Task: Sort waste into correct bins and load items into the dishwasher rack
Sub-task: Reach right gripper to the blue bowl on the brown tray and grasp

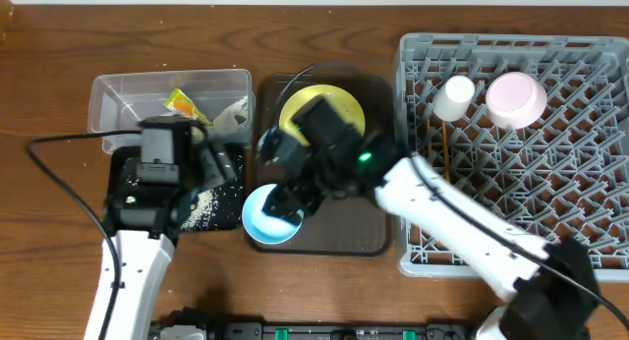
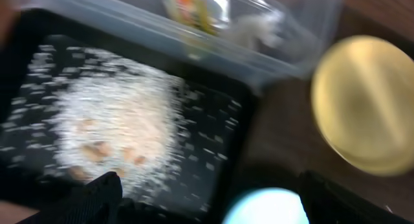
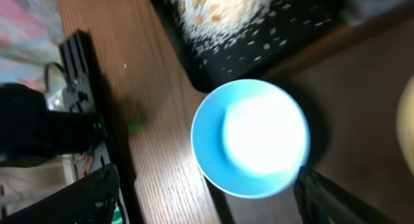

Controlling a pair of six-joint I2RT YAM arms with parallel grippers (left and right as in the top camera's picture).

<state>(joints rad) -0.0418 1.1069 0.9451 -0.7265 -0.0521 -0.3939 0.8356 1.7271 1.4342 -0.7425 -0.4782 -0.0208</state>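
The light blue bowl sits at the front left corner of the brown serving tray. My right gripper hangs open just above it, fingers either side of the bowl in the right wrist view. The yellow plate lies at the tray's back. My left gripper is open and empty over the black tray, which holds the rice. The clear tub holds the wrapper and paper scrap. The rack holds the white cup, pink bowl and chopsticks.
The left wrist view is blurred; it shows the rice on the black tray, the tub, the plate and the bowl. The black tray lies left of the bowl. Both arms are close together near the bowl.
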